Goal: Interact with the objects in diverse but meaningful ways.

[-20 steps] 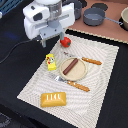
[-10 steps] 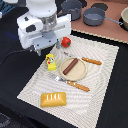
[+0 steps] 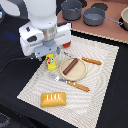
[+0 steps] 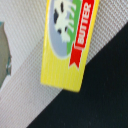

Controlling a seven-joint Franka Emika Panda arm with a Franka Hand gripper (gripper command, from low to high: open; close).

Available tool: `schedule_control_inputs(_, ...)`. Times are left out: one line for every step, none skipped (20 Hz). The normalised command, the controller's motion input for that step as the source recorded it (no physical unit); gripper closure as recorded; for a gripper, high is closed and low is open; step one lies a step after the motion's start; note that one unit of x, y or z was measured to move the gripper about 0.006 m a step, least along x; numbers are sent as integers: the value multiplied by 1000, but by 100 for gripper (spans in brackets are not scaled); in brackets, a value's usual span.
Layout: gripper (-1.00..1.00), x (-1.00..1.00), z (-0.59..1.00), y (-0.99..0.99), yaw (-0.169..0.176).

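Arm lowered over butter block [image 3: 51, 62]; tomato partly hidden | end effector [image 3: 48, 54] open

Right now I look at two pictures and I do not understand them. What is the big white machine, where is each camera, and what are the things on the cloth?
The white machine is a robot arm; its grasping end, the pincer, hangs low over the cloth, partly hidden under the arm's body; it is open and holds nothing.

The wide picture comes from a camera standing off the arm. The close picture comes from a camera on the arm's wrist, looking down.

On the striped cloth lie toy foods: a yellow butter block, seen large in the wrist view with the word BUTTER, a brown sausage on a round tan plate, and a bread loaf. Orange-handled cutlery lies beside the plate. Two grey pots stand behind the cloth.
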Motion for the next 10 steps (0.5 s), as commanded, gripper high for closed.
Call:
schedule_control_inputs(-100, 66, -351, -189, 0)
schedule_control_inputs(-100, 91, -337, -171, 0)
schedule_control_inputs(100, 77, -337, -169, 0)
schedule_control_inputs(100, 63, -309, -177, -1)
schedule_control_inputs(100, 103, -283, -149, 0)
schedule_control_inputs(100, 86, -283, -160, 0)
schedule_control_inputs(100, 71, -271, -157, -1)
schedule_control_inputs(100, 111, -260, -131, 0)
schedule_control_inputs(100, 60, -257, -166, 0)
schedule_control_inputs(100, 83, -237, -163, 0)
